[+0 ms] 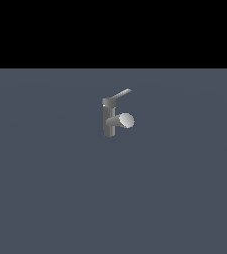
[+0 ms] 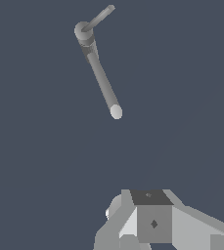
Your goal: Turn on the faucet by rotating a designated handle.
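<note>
Nearest to the wrist camera is the end effector (image 2: 150,222), a blocky grey-and-white body at the edge of that view; its fingertips are cut off there, so I cannot tell whether it is open or closed, and it does not appear in the exterior view at all. It holds nothing and sits well apart from the work.

Farther out on the bare slate desk (image 1: 55,198) stands the faucet (image 1: 109,119), upright, its thick spout pointing toward the exterior view's right. The handle (image 1: 120,94) slants up from the post top, untouched.

To do this well, I'd approach from above, set the fingers beside the blade near its free tip for leverage, then sweep around the post axis rather than pushing straight.
</note>
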